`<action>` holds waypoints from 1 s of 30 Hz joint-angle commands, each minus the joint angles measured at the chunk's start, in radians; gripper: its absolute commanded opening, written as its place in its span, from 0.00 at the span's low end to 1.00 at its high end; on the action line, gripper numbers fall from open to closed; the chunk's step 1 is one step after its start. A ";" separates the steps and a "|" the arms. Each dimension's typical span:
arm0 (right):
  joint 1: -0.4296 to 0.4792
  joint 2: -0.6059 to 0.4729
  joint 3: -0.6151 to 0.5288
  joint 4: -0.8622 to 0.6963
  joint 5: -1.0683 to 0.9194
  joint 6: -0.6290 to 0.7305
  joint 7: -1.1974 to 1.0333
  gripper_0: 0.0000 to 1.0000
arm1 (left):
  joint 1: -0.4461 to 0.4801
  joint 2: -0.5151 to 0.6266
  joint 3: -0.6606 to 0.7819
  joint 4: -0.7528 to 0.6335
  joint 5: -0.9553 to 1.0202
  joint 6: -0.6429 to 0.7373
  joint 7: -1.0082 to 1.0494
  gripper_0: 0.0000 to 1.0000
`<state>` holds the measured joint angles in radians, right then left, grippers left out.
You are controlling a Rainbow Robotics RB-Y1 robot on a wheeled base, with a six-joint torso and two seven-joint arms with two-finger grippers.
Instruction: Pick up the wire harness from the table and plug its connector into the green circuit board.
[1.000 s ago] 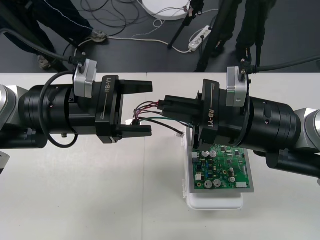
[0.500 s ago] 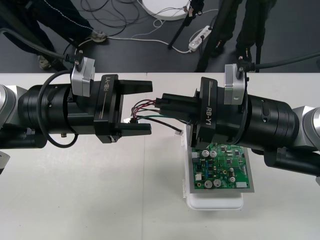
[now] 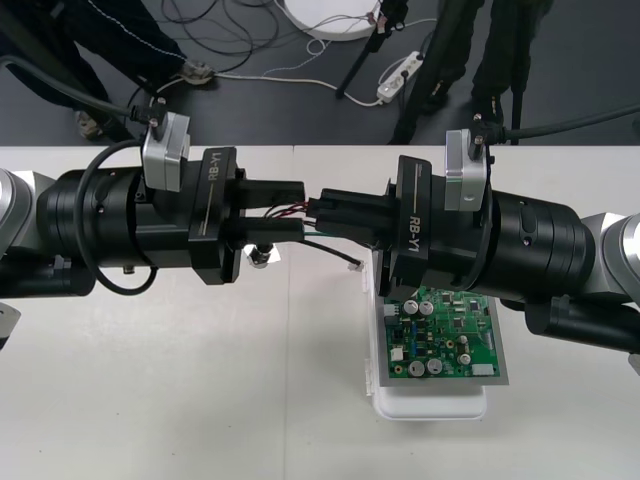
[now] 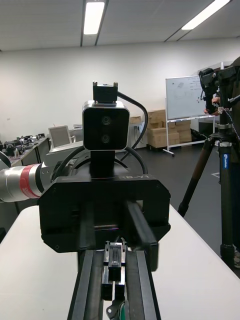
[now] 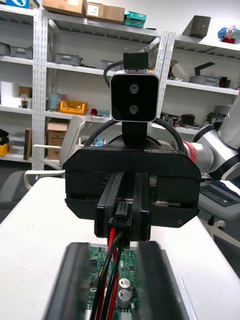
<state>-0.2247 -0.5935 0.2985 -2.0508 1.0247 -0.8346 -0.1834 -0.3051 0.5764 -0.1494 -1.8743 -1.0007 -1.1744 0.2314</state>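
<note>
Left end effector (image 3: 300, 208) closes in as right end effector (image 3: 326, 210) pinches the wire harness (image 3: 287, 208); socket (image 3: 262, 255) half hidden below

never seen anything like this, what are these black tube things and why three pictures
It is a two-armed robot working over a light table. The wide picture looks down from above. The two tall ones come from a camera on each wrist, so each shows the other arm head on. The black tubes are its arms, meeting tip to tip. The right fingers, the black prongs at that arm's tip, are shut on the small black plug of a wire harness, a few thin red and black wires. The left fingers are closing around those wires. On the table, partly under the right arm, sits a green circuit board on a white base. The plug is not in it.
</note>
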 commanded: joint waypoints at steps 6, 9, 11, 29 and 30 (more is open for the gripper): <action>-0.030 0.018 0.016 -0.019 -0.015 0.009 -0.019 0.00 | -0.037 0.014 -0.019 -0.029 0.016 0.042 0.034 0.01; -0.032 0.018 0.016 -0.019 -0.017 0.011 -0.021 0.00 | -0.039 0.016 -0.019 -0.029 0.017 0.042 0.032 0.00; -0.032 0.018 0.016 -0.019 -0.017 0.014 -0.021 0.00 | -0.037 0.016 -0.019 -0.029 0.017 0.042 0.031 0.00; -0.030 0.009 0.014 -0.019 -0.023 0.032 -0.033 1.00 | -0.035 0.016 -0.018 -0.029 0.019 0.042 0.019 0.00; -0.032 0.009 0.014 -0.019 -0.026 0.032 -0.033 1.00 | -0.034 0.016 -0.018 -0.029 0.017 0.042 0.017 0.00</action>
<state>-0.2250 -0.5921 0.2987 -2.0508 1.0191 -0.8117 -0.1835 -0.3051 0.5764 -0.1502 -1.8744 -0.9992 -1.1738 0.2313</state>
